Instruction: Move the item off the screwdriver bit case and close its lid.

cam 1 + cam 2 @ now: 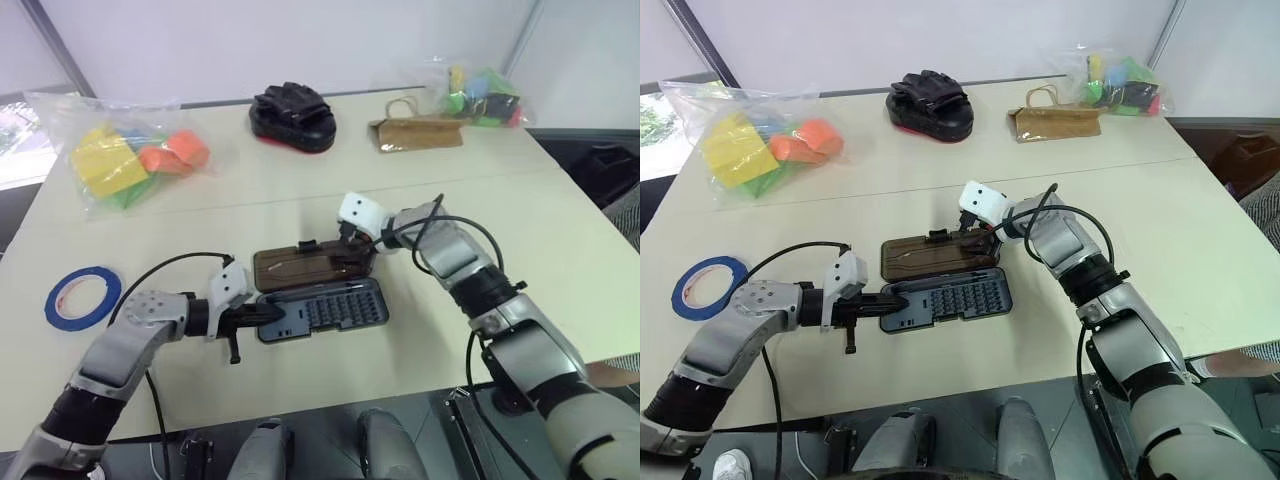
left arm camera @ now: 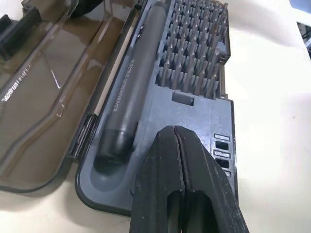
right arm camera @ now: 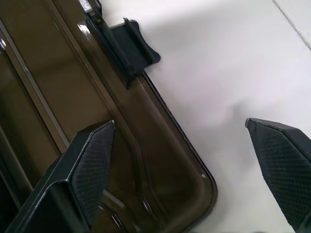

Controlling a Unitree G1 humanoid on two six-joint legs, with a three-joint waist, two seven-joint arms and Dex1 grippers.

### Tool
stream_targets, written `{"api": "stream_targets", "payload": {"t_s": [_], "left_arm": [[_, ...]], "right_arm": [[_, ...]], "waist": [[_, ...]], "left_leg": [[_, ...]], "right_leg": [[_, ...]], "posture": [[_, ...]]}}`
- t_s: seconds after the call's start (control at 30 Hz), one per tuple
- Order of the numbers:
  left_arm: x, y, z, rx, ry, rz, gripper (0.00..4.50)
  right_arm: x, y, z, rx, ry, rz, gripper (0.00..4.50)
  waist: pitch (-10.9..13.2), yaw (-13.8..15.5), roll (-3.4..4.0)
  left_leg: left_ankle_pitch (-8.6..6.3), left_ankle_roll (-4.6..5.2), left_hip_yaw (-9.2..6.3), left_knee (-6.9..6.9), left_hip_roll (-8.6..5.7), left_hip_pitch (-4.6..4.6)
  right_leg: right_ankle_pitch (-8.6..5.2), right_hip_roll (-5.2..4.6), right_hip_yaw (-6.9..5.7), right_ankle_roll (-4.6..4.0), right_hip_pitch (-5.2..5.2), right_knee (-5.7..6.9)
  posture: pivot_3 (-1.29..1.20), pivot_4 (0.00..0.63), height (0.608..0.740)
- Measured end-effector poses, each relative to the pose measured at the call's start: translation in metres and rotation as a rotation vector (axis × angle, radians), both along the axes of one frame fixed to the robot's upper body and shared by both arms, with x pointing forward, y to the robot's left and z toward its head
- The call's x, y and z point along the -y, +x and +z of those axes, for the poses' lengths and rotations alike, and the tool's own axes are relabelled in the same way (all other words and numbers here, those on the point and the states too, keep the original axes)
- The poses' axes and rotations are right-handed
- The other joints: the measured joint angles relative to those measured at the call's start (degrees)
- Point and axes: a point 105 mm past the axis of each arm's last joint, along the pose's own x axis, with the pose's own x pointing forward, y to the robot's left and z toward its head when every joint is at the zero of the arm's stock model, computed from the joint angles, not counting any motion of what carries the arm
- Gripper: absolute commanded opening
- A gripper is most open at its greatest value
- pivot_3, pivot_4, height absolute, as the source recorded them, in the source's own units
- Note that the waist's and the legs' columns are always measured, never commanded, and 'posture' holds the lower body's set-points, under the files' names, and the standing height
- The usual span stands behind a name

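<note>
Screwdriver bit case (image 1: 330, 310) sits near the front-middle of the pale table (image 1: 560, 250), lying open and flat. It's a dark grey-blue tray with rows of little bits standing in it and a dark cylindrical driver handle (image 2: 133, 92) lying in a groove along the hinge side. The lid (image 1: 310, 264) is the smoky-brown see-through panel, folded back flat on the table on the far side of the tray, with its small black latch tab (image 3: 131, 46) sticking out on the far edge. I can't see anything resting on top of the tray or lid.

My left arm comes in low from the left, pretty much level with the table. The left gripper (image 1: 272, 316) has its two black fingers pressed together with nothing between them, and the tips sit over the left end of the tray, right by the butt of the handle; I can't tell if they actually touch the plastic.

My right arm reaches in from the right, elbow bent, wrist angled down and toward the left. The right gripper (image 3: 189, 160) is spread wide, one finger (image 3: 92, 165) over the lid's right end and the other out over bare table, with the lid's rounded corner between them. It looks just above the lid, not gripping it.
</note>
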Motion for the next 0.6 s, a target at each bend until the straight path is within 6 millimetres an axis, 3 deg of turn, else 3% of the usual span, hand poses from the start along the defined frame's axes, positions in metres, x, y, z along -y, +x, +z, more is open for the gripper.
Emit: {"api": "stream_targets", "payload": {"t_s": [0.27, 0.3, 0.37, 0.6], "left_arm": [[0.0, 0.0, -0.001, 0.015, 0.002, 0.005, 0.0], [0.0, 0.0, -0.001, 0.016, 0.002, 0.005, 0.0], [0.001, -0.001, -0.001, 0.017, 0.001, 0.005, 0.0], [0.001, 0.0, -0.001, 0.023, 0.004, 0.018, 0.0]], "right_arm": [[0.012, 0.018, 0.0, -0.039, 0.038, -0.087, 4.47], [0.012, 0.019, 0.001, -0.037, 0.037, -0.084, 4.24], [0.012, 0.018, 0.0, -0.041, 0.037, -0.066, 3.63], [0.002, 0.009, -0.002, -0.056, 0.008, 0.036, 0.17]], "waist": [[0.0, 0.0, 0.0], [0.0, 0.0, 0.01], [0.0, 0.0, 0.01], [0.0, 0.0, 0.0]], "left_leg": [[0.0, 0.0, -0.01, 0.0, 0.0, 0.01], [0.0, 0.0, -0.02, 0.0, 0.0, 0.02], [0.0, 0.0, -0.01, 0.0, 0.0, 0.02], [0.01, -0.02, -0.02, 0.09, 0.0, 0.12]], "right_leg": [[0.0, -0.01, 0.0, 0.0, 0.01, 0.0], [0.0, -0.01, 0.0, 0.0, 0.01, 0.01], [0.0, -0.01, 0.0, 0.0, 0.02, 0.01], [0.0, 0.0, 0.0, 0.0, 0.13, 0.08]], "posture": [[0.0, 0.15, 0.74], [0.0, 0.15, 0.74], [0.0, 0.15, 0.74], [0.0, 0.15, 0.74]]}}
